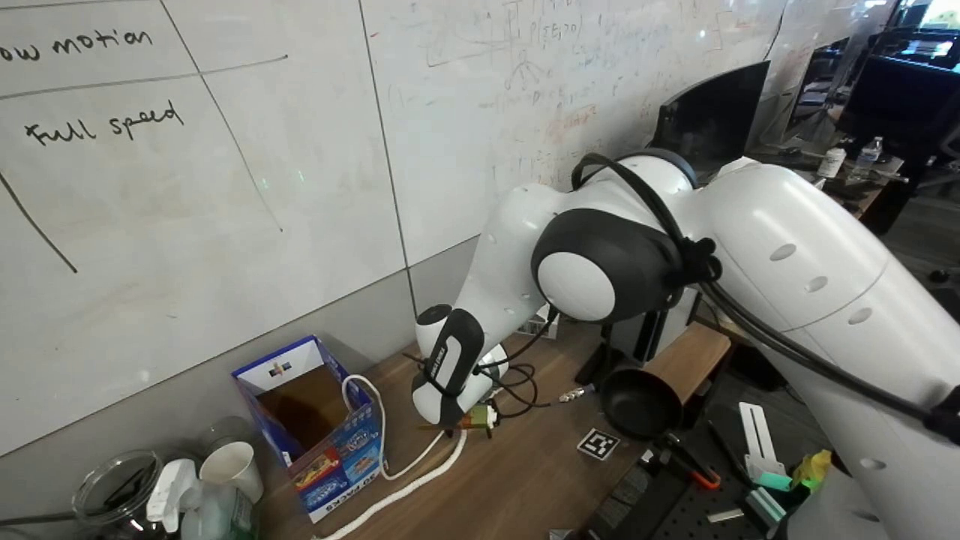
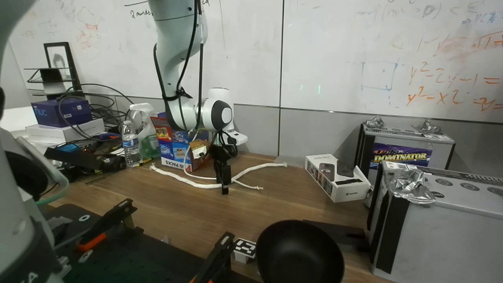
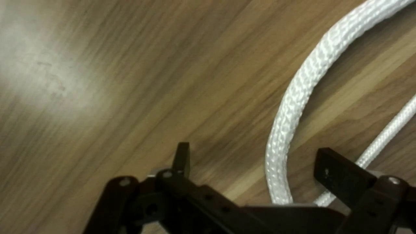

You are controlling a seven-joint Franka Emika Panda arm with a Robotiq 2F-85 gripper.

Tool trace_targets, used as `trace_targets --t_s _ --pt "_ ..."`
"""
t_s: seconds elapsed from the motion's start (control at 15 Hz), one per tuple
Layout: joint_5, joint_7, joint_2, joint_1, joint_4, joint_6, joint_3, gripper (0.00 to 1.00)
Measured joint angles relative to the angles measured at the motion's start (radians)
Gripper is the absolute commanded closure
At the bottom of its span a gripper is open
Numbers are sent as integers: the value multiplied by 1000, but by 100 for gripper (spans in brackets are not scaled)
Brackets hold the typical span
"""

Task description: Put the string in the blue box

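The white string lies on the wooden table in both exterior views [image 1: 409, 491] [image 2: 184, 181], with a thick length and a thinner length. The thinner length rises over the rim of the open blue box [image 1: 349, 457] and its end there is partly inside; the box also shows in an exterior view [image 2: 177, 151]. My gripper [image 3: 253, 148] points down at the table and is open. In the wrist view the thick string [image 3: 292, 94] runs between the two fingers, touching neither visibly. The thinner length passes beneath the right-hand finger. The gripper also shows in both exterior views [image 1: 452, 433] [image 2: 224, 184].
A paper cup [image 1: 232, 465], a glass jar [image 1: 116, 487] and a spray bottle [image 1: 214, 517] stand beside the box. A white phone carton [image 2: 338, 181], grey device boxes [image 2: 436, 232] and a black pan [image 2: 300, 251] are on the table. A whiteboard wall [image 2: 353, 47] stands behind.
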Motion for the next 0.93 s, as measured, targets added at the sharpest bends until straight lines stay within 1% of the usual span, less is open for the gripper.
trace_targets --t_s 0.27,0.6,0.93 --pt "28 -20 0 -53 10 1 45 0" --pt "47 -46 -2 -81 15 6 71 0" --pt "93 -125 -2 -120 12 28 119 0"
